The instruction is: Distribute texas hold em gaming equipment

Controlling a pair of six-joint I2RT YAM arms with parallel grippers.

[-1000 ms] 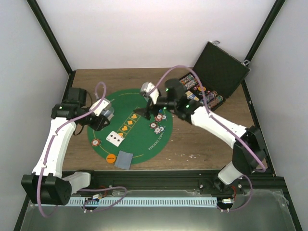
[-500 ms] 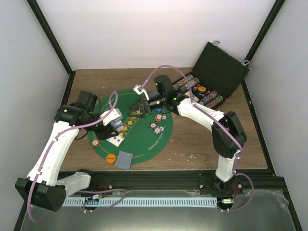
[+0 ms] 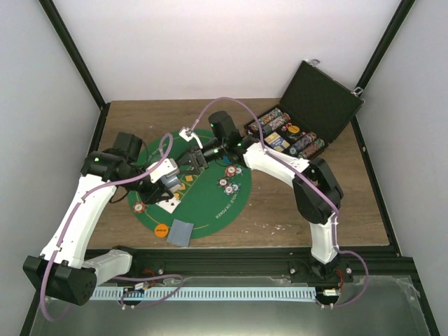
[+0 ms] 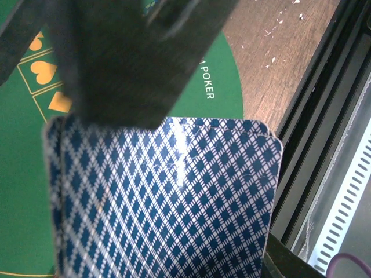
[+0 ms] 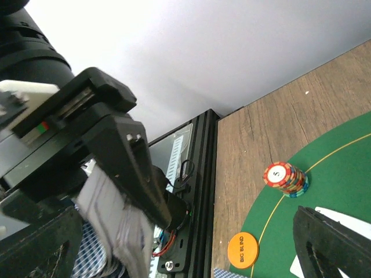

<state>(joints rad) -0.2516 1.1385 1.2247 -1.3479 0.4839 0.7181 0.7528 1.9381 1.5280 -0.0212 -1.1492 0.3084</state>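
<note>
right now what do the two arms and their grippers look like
The left arm and right arm both have white shell links and black joint housings with small green lights. A lilac cable loops along each of them. The left gripper and right gripper have black, flat-sided fingers, with a pale block at each wrist.
</note>
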